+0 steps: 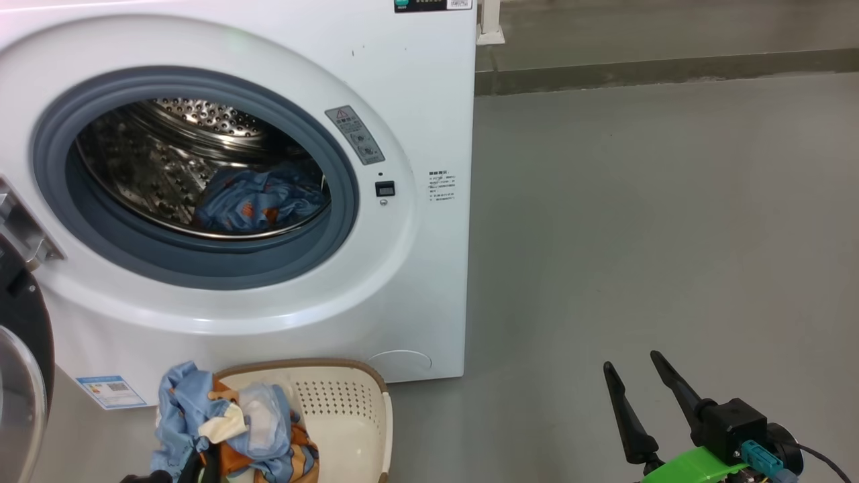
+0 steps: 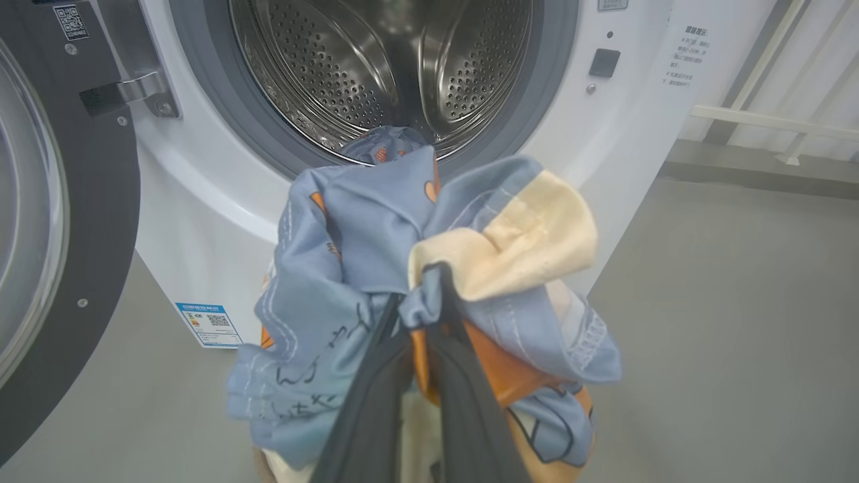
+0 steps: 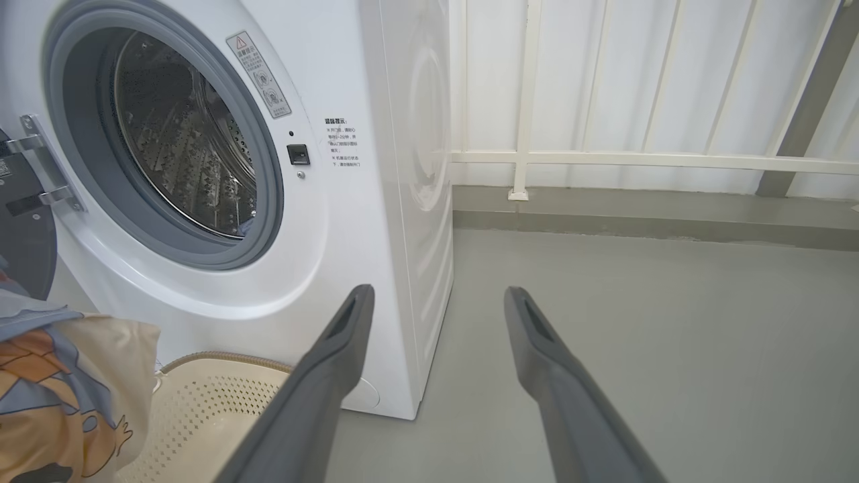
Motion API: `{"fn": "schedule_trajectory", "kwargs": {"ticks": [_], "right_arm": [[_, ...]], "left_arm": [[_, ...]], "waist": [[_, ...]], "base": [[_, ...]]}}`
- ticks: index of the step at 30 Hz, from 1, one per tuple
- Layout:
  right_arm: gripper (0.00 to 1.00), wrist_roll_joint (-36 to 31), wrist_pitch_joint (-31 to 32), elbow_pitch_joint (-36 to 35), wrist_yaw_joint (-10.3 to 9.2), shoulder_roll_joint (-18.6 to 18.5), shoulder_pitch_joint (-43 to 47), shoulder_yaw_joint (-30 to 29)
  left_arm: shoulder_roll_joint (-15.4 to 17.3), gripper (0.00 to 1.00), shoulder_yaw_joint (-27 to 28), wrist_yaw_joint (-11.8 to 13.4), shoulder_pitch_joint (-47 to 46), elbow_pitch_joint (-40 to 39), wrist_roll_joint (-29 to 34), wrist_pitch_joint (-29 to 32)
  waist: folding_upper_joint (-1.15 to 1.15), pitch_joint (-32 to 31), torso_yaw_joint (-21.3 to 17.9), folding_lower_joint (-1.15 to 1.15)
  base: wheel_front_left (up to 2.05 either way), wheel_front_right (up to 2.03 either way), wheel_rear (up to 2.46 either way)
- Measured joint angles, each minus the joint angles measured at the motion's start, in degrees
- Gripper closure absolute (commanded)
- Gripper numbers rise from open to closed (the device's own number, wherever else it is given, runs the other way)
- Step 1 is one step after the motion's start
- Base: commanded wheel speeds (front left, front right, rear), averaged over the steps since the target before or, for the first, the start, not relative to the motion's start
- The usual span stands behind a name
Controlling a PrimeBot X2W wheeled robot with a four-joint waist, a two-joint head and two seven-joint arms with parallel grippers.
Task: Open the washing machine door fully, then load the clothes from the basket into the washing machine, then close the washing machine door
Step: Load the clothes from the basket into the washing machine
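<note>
one washing machine [image 1: 416, 100], one door [image 1: 27, 315], one basket [image 1: 349, 409], two clothes bundles [image 1: 255, 201] [image 1: 228, 422], two tools [image 2: 421, 295] [image 1: 631, 359].

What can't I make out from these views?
Head view: left part of the basket floor, hidden by the clothes.
Left wrist view: tips of the left hand, buried in fabric.
Head view: washing machine door, cut off by left edge.
Head view: printed panel text, too small to read.

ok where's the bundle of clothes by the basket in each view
head view: clothes at bottom left, over the left end of the basket.
left wrist view: clothes in the centre, in front of the drum opening.
right wrist view: clothes at the lower left edge.
shared landmark: black latch square on the washing machine.
</note>
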Motion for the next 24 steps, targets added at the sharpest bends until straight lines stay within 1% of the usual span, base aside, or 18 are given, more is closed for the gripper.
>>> {"fn": "schedule_trajectory", "kwargs": {"ticks": [13, 24], "right_arm": [[0.00, 0.0, 0.0, 0.0, 0.00, 0.0, 0.0, 0.1], [0.00, 0.0, 0.0, 0.0, 0.00, 0.0, 0.0, 0.6]], "left_arm": [[-1.1, 1.00, 2.0, -1.5, 0.1, -0.4, 1.9, 0.0], [-1.3, 1.00, 3.9, -1.8, -0.5, -2.7, 2.3, 0.0]], "waist": [[0.00, 0.9, -0.1, 0.00], [0.00, 3.0, -0.5, 0.00]], "base": [[0.00, 0.00, 0.00], [0.00, 0.00, 0.00]]}}
